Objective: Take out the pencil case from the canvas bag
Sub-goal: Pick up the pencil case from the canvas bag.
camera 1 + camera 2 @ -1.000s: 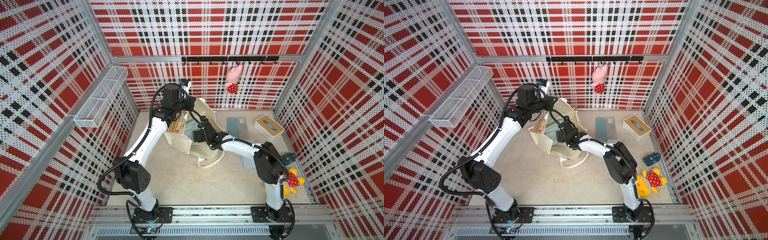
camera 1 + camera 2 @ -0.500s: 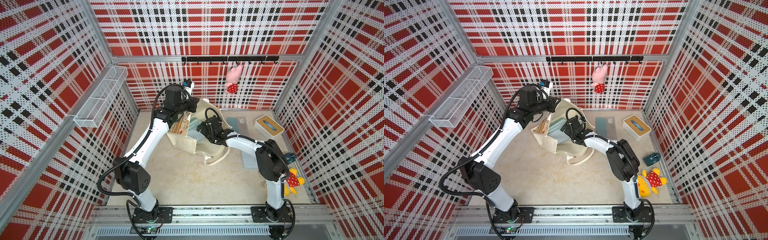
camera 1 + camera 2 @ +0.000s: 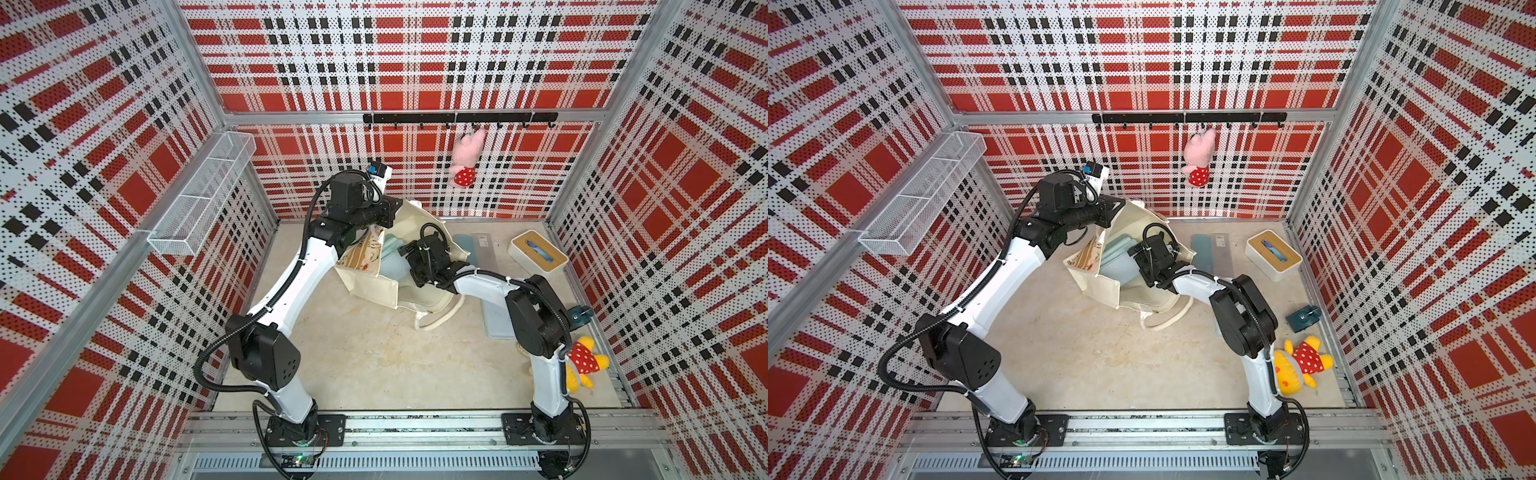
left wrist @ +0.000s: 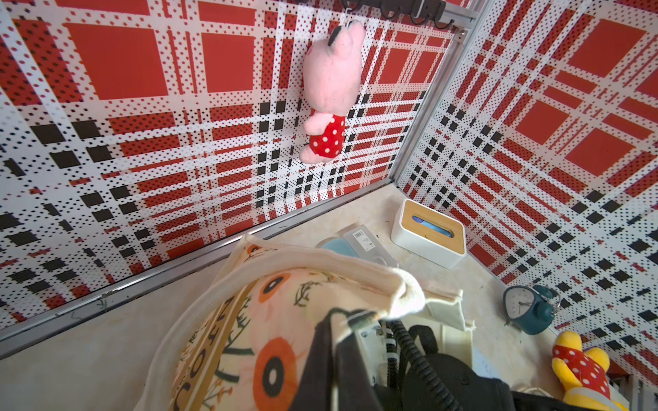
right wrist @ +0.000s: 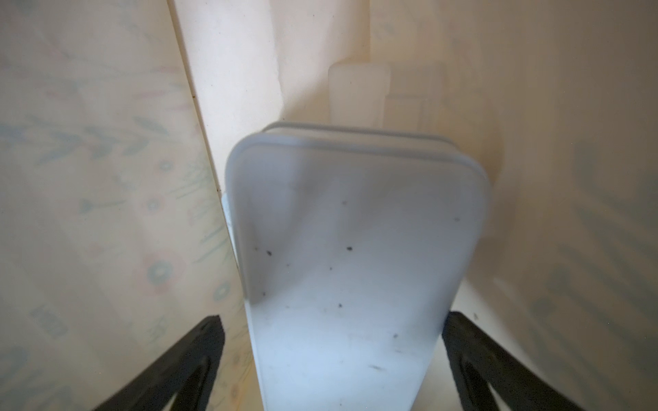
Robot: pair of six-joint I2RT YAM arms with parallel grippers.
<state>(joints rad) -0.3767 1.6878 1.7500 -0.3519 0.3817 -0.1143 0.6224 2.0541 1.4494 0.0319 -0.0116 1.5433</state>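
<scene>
The cream canvas bag (image 3: pixel 371 286) (image 3: pixel 1100 286) leans in the middle back of the table, its mouth turned toward the right arm. My left gripper (image 3: pixel 394 212) (image 3: pixel 1116 208) is shut on the bag's upper rim and holds it up; the left wrist view shows the orange flower print (image 4: pixel 249 320) beside its black fingers (image 4: pixel 327 359). A pale blue pencil case (image 5: pixel 356 249) (image 3: pixel 390 262) (image 3: pixel 1116 262) stands inside. Reaching into the bag, my right gripper (image 5: pixel 331 341) is open, one finger (image 5: pixel 185 359) on each side of the case.
A white handle loop (image 3: pixel 436 321) lies in front of the bag. Right of it are a flat blue and clear packet (image 3: pixel 473 249), a white box with wooden lid (image 3: pixel 538 255), a teal clock (image 3: pixel 1304 318) and a yellow plush (image 3: pixel 1302 365). A pink plush (image 3: pixel 465 160) hangs on the back wall.
The right gripper has gone further back into the bag's mouth and its jaws have spread slightly wider. The left gripper has shifted the bag's rim a little to the right.
</scene>
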